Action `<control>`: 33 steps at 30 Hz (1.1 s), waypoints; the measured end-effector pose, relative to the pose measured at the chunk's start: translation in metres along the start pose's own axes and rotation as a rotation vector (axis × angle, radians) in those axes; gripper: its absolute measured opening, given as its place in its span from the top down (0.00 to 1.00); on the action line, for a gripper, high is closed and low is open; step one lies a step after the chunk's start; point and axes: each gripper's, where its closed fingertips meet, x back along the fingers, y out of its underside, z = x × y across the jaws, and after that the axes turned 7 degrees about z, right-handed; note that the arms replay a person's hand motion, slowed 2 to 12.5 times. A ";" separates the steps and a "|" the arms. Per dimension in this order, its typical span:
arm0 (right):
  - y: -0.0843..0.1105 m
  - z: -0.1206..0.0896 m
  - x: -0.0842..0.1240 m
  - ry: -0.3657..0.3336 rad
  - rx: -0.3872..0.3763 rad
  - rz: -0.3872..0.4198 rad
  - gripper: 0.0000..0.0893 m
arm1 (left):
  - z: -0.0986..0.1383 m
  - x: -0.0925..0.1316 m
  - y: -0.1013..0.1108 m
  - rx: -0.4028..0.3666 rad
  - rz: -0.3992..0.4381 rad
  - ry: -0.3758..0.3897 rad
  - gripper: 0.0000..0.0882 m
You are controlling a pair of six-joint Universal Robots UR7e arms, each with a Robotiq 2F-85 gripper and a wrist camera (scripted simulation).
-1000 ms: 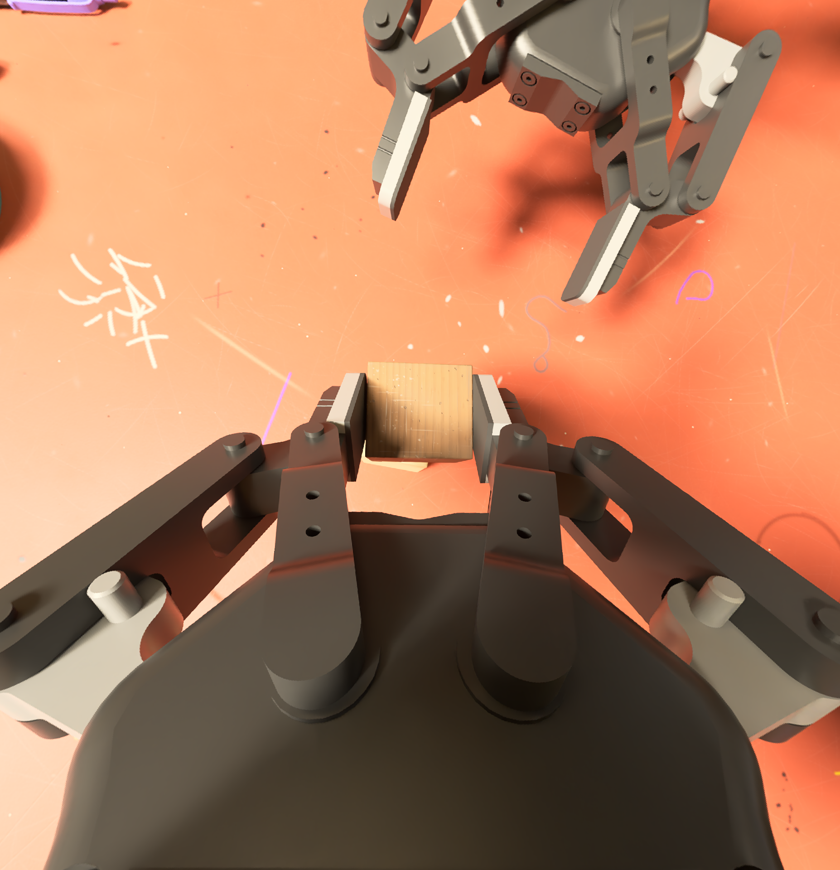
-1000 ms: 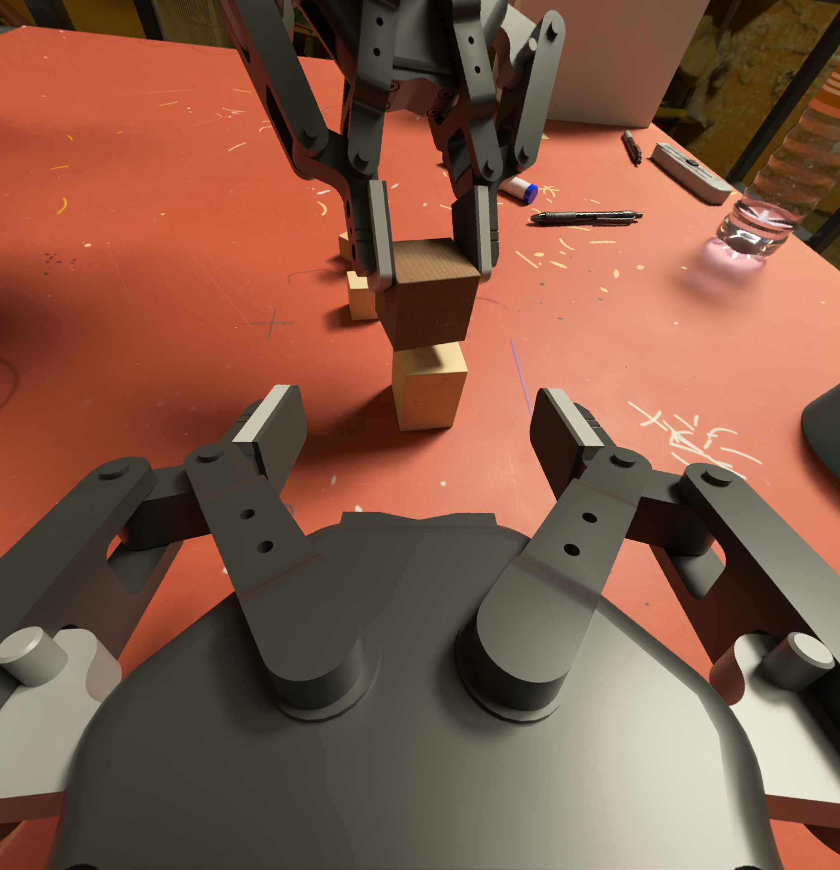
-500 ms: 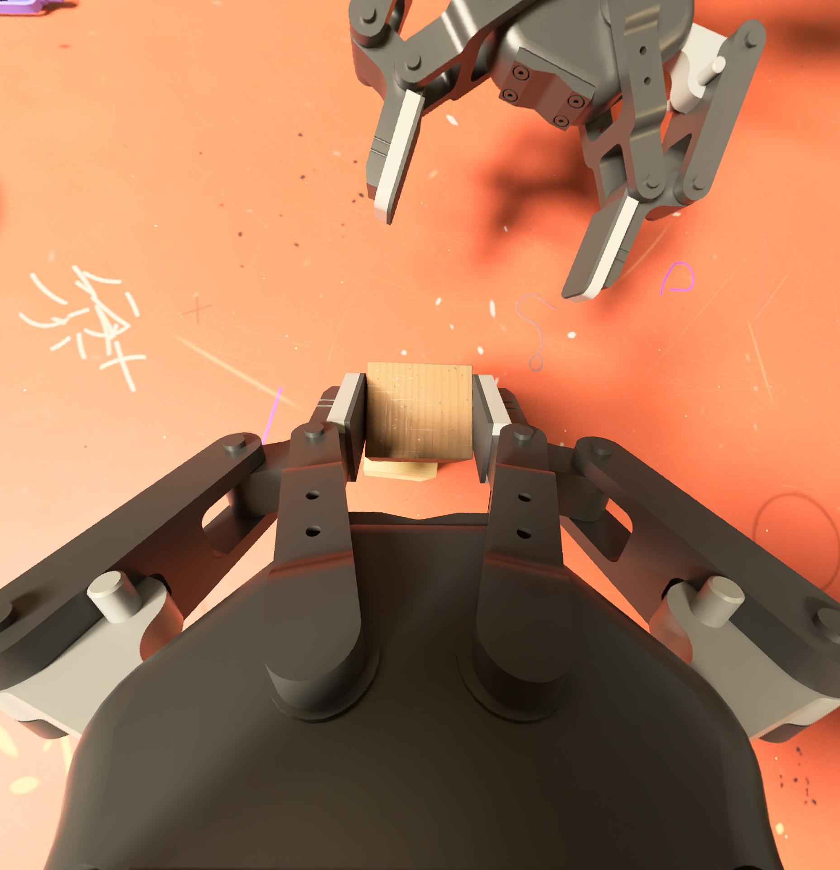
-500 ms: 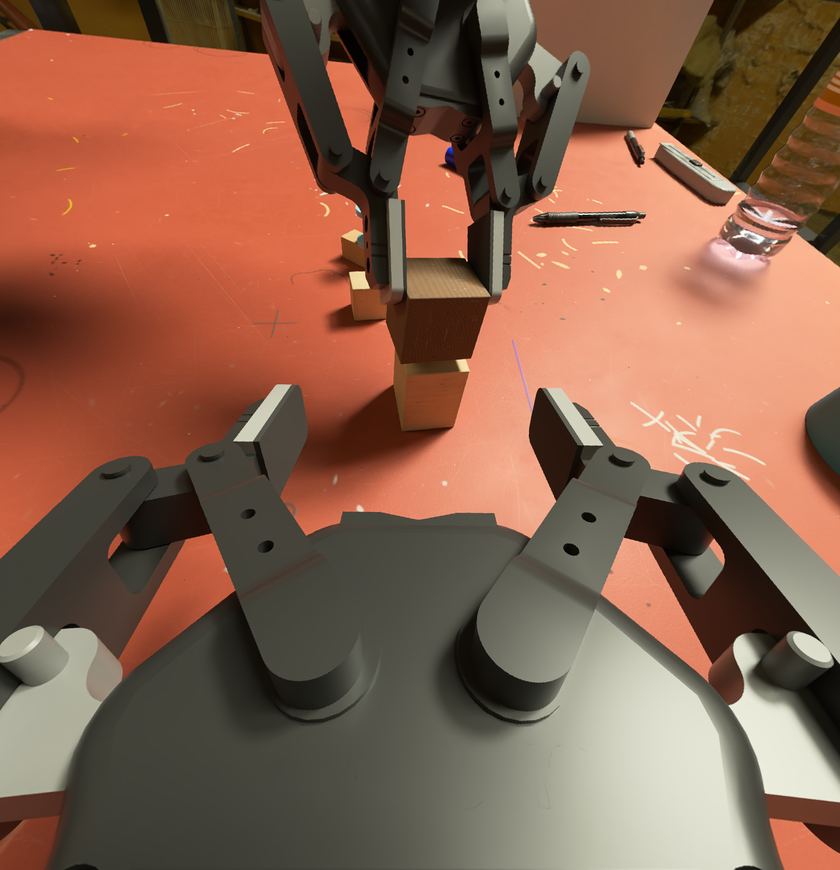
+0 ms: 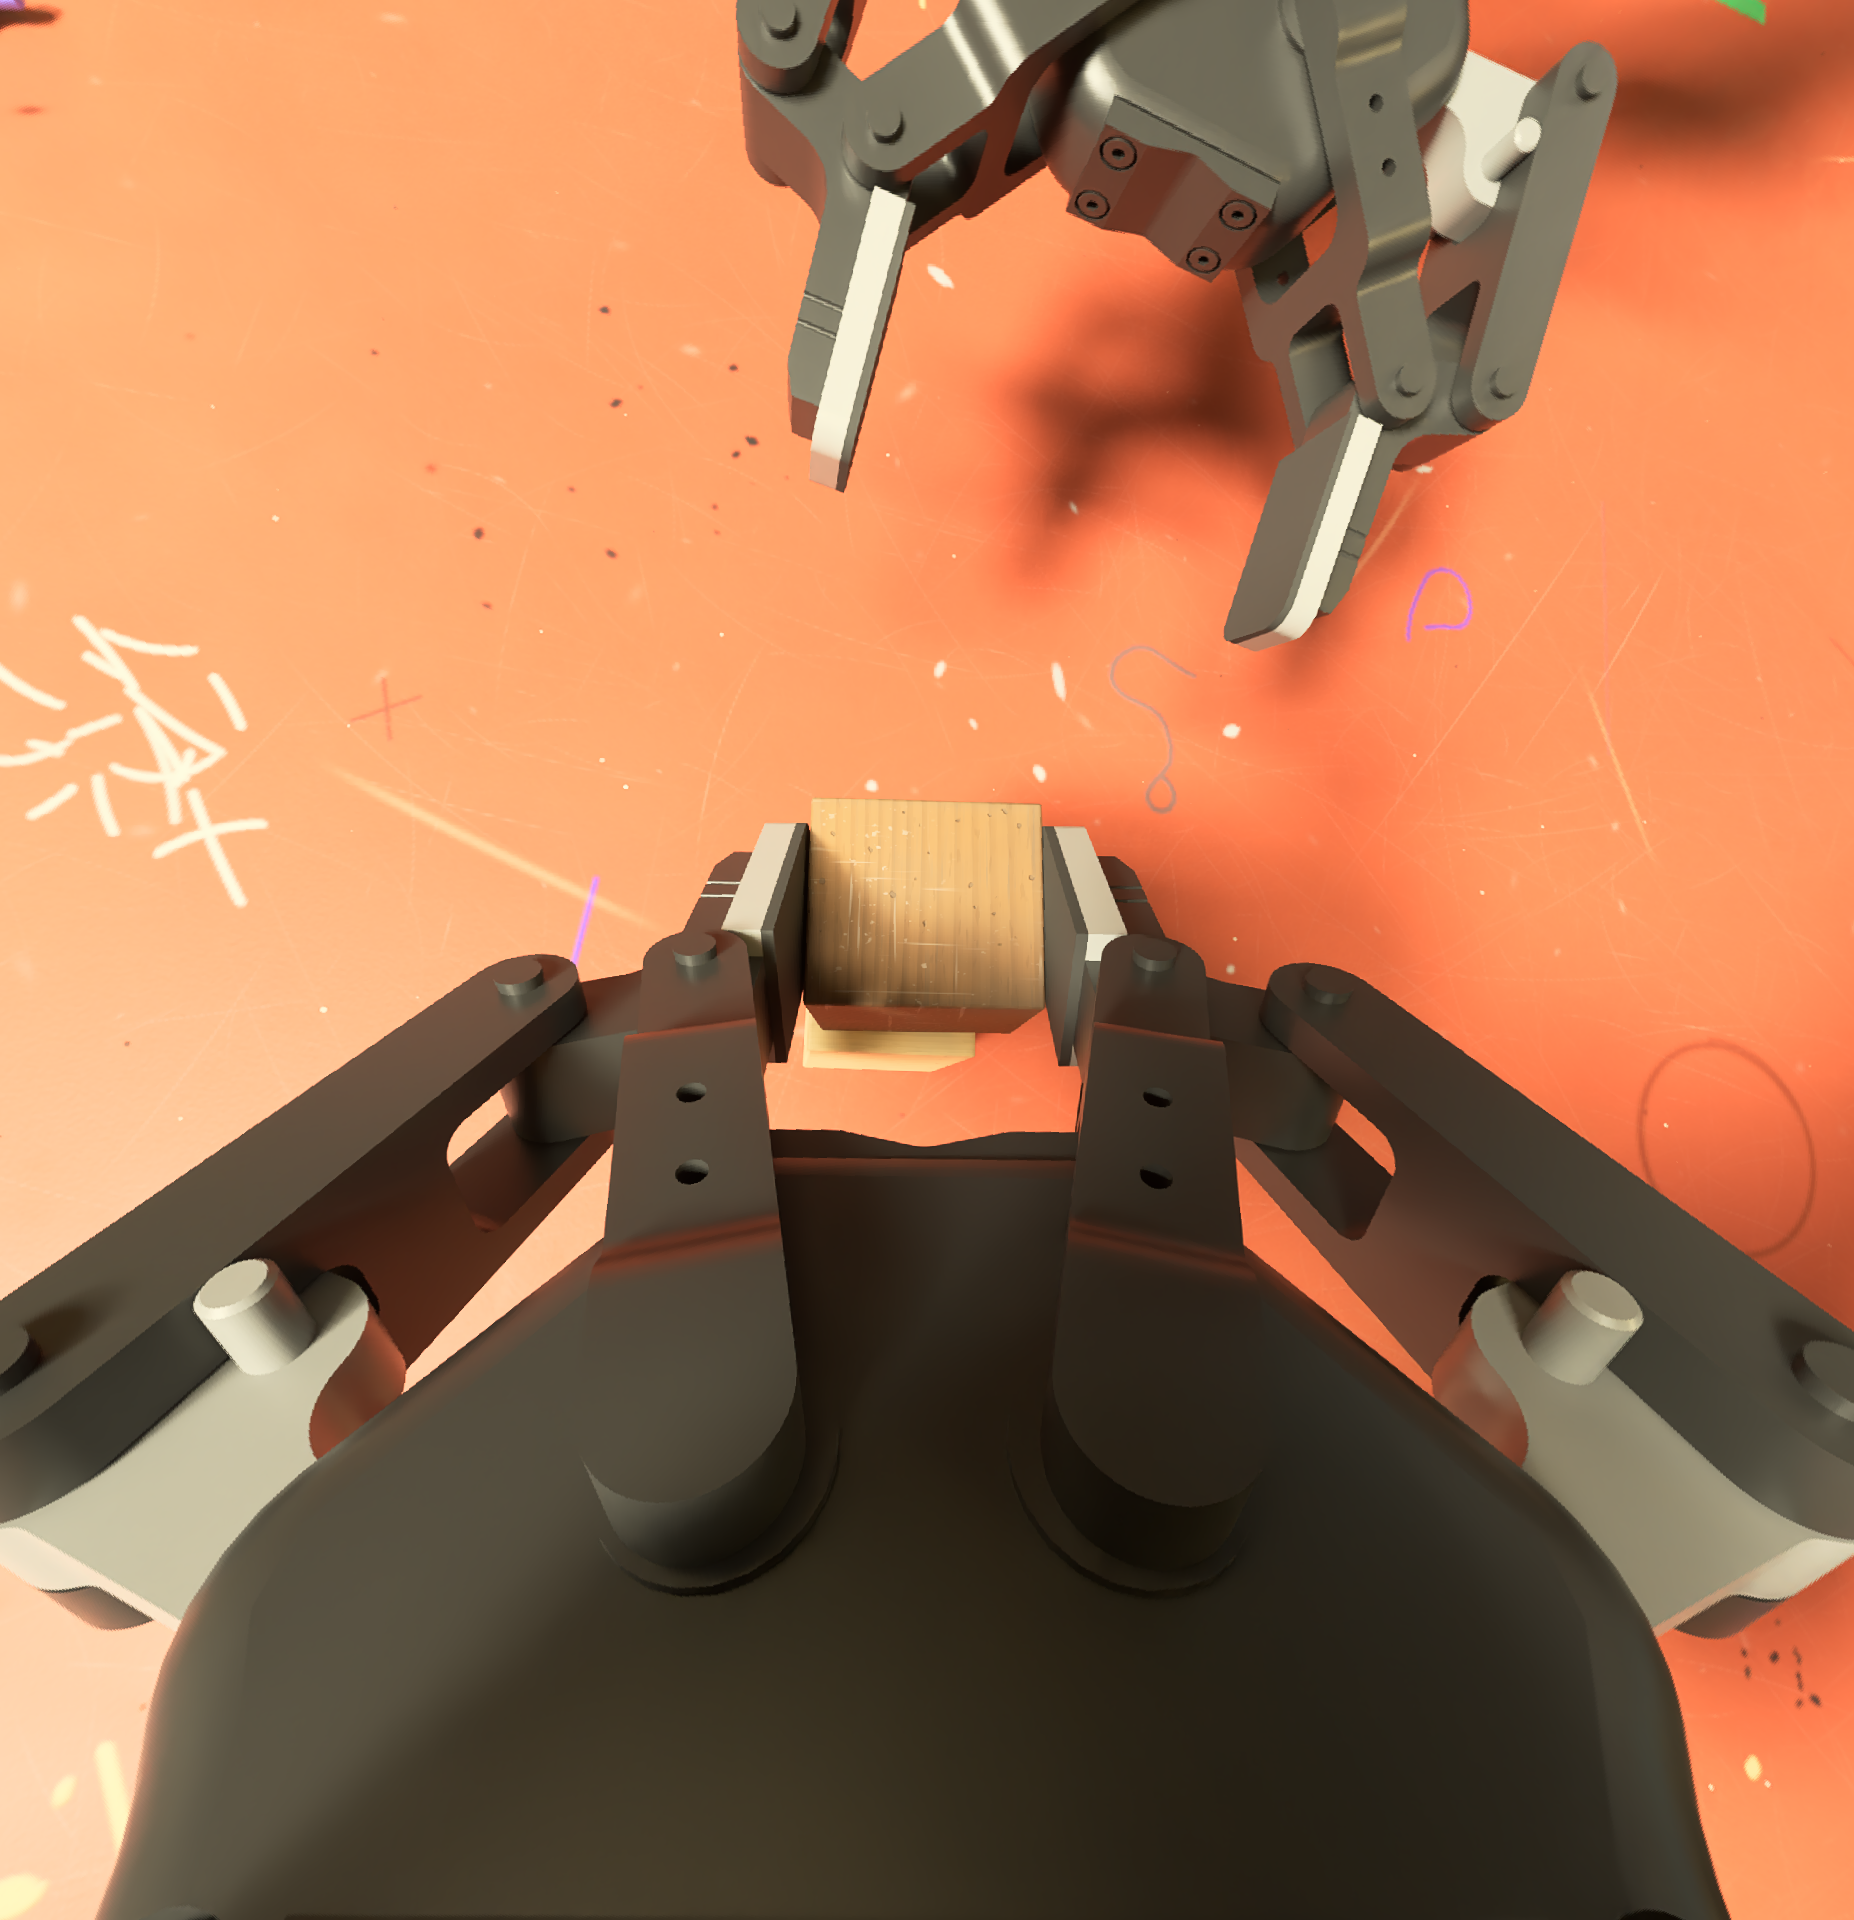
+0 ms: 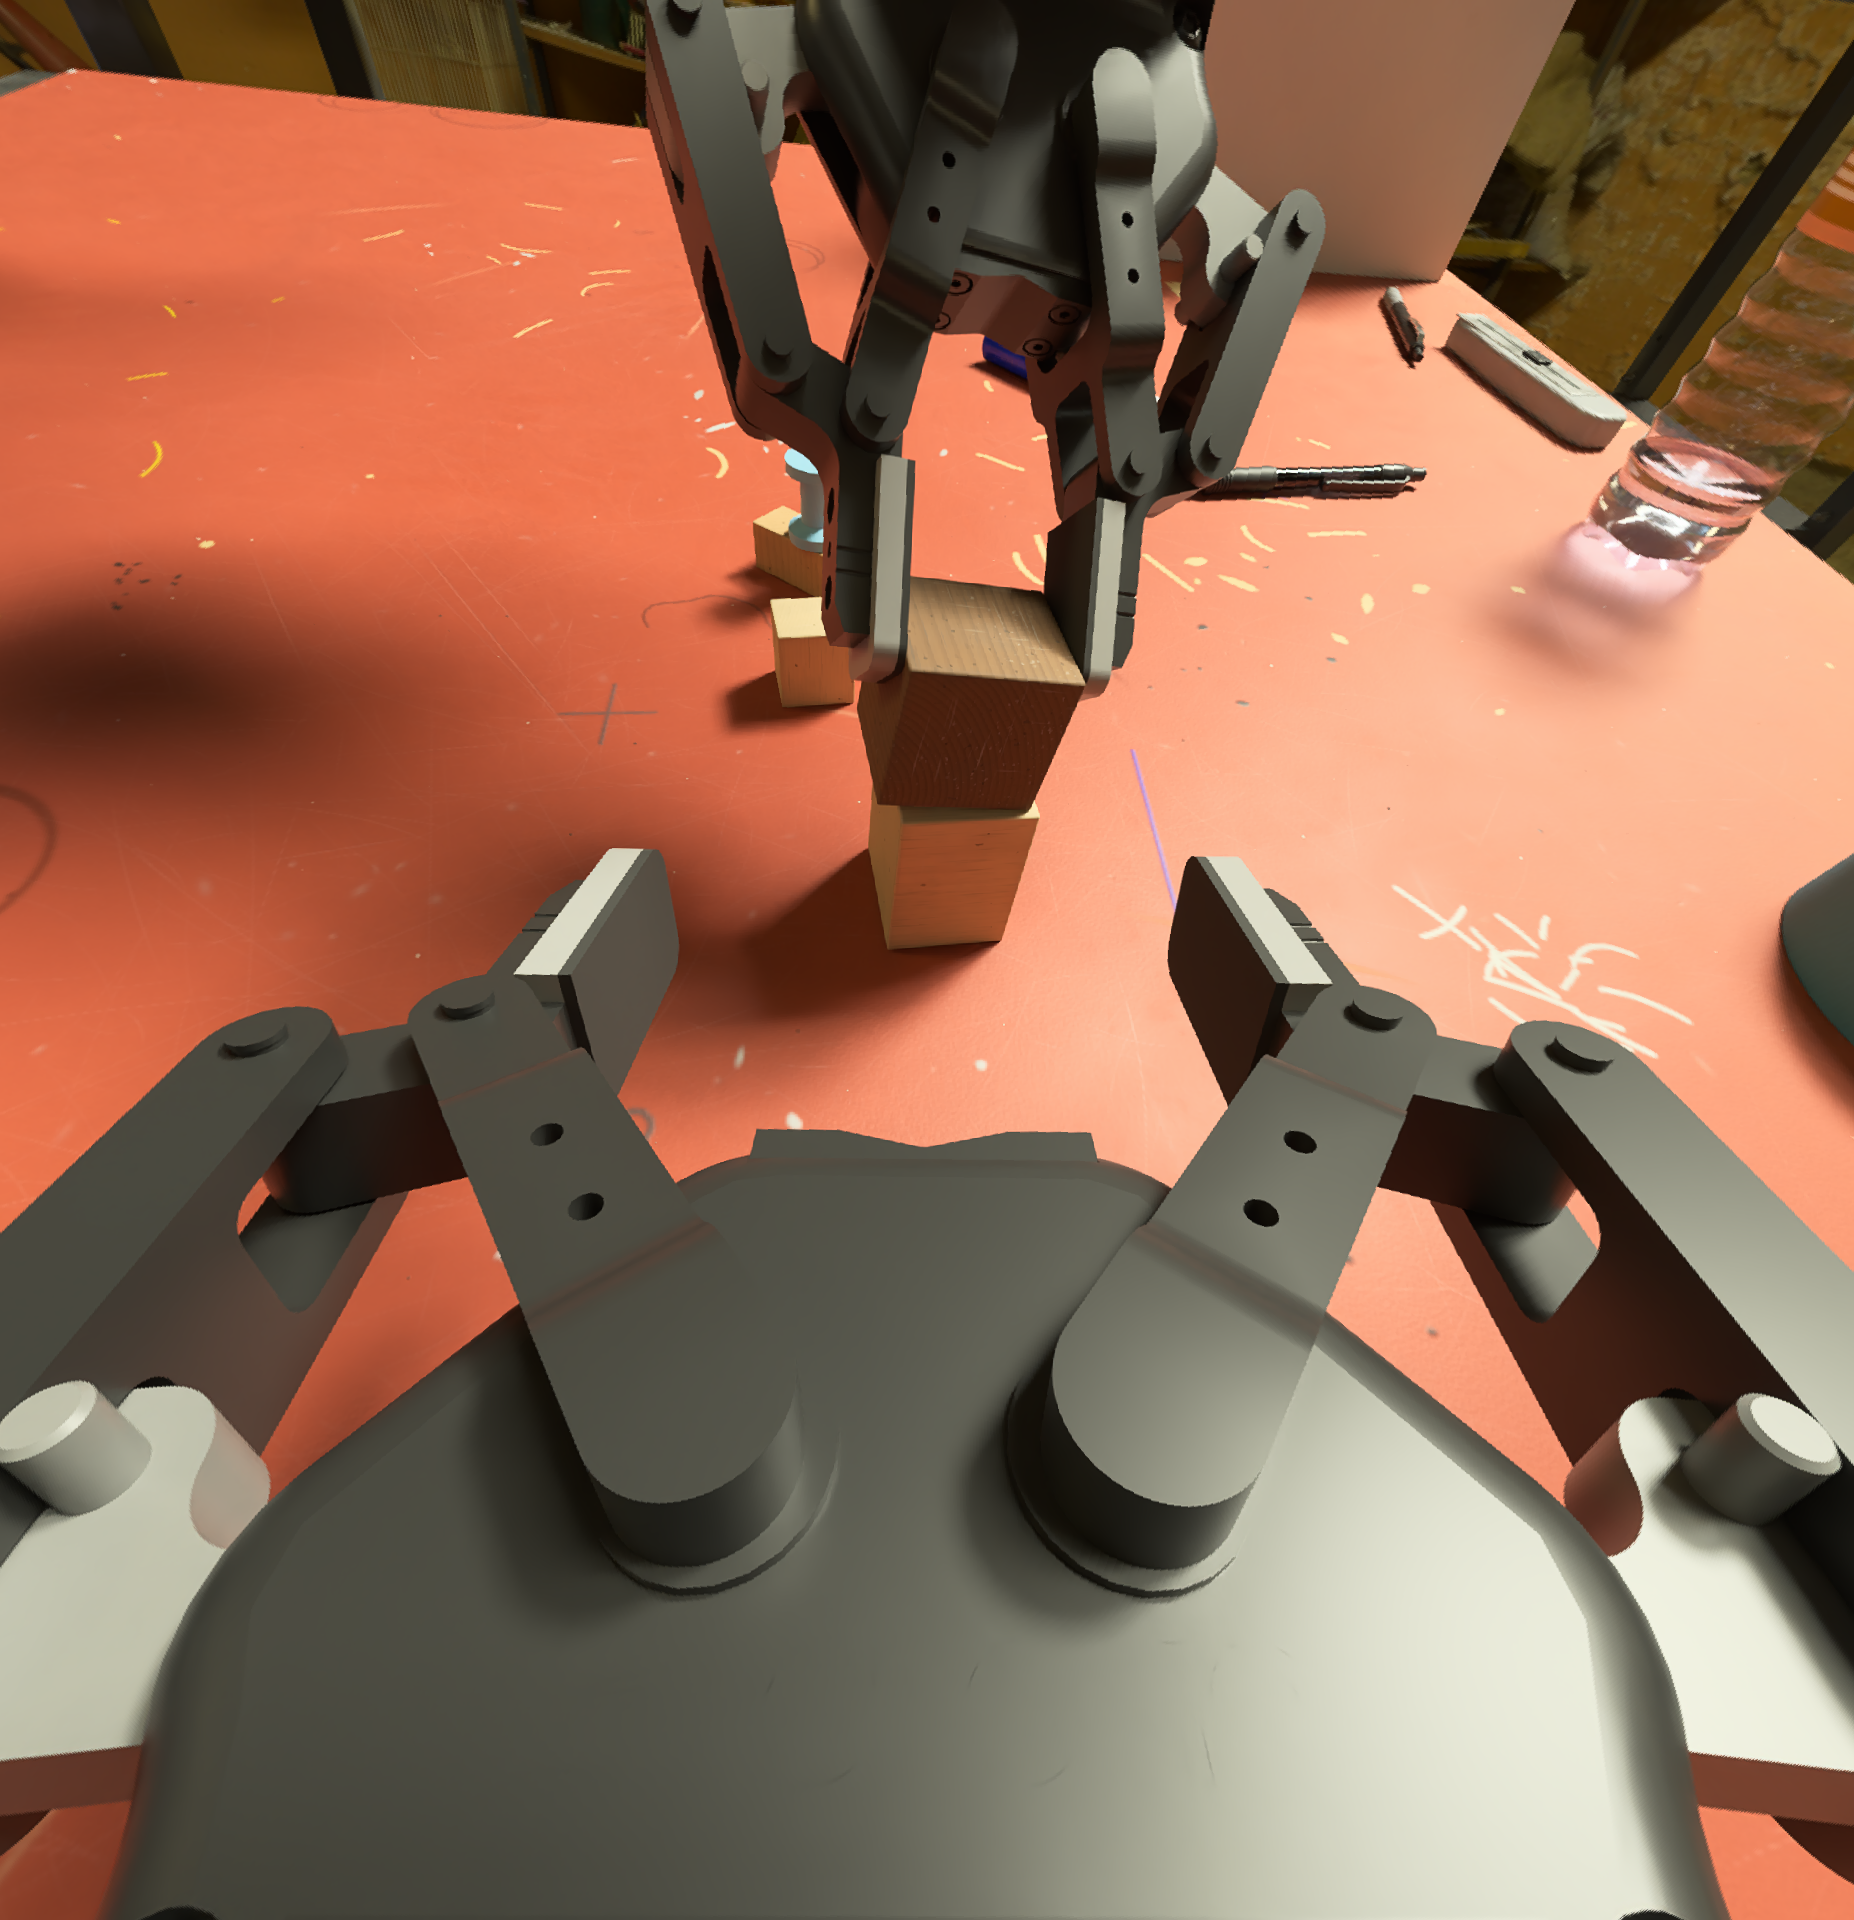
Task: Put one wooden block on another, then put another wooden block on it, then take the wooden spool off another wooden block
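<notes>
Dark brown wood is filling the left gripper (image 5: 923, 914): its two fingers are pressing flat against opposite sides of the darker wooden block (image 6: 970, 696), clamping it firmly. In the right wrist view that block is sitting right over the paler wooden block (image 6: 949, 878), which is standing on the red table (image 6: 279, 831); the two appear to be touching, though a thin gap cannot be ruled out. The upper block is turned slightly off square with the lower one. In the left wrist view only a sliver of the pale block (image 5: 887, 1049) is peeking out beneath the near edge of the held one.

The right gripper (image 6: 923, 914) is hanging spread wide, holding nothing, just near of the stack with the table showing between its fingers.

Farther back and to the left, a third small pale block (image 6: 807, 652) is lying on the table, and beyond it a fourth block (image 6: 783, 545) is carrying the light blue spool (image 6: 803, 499), which is standing upright on it. A black pen (image 6: 1318, 478) and a clear plastic bottle (image 6: 1733, 416) are resting toward the far right.
</notes>
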 end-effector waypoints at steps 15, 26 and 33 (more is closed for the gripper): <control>0.002 0.001 -0.001 0.002 -0.009 -0.002 0.05 | -0.003 0.008 0.001 -0.004 0.016 -0.042 0.14; 0.002 0.000 -0.002 0.002 -0.004 -0.008 0.04 | 0.002 0.046 0.015 0.057 0.094 -0.243 0.05; 0.001 -0.001 -0.002 0.001 0.002 -0.006 0.04 | 0.016 0.059 0.049 0.085 0.097 -0.374 0.07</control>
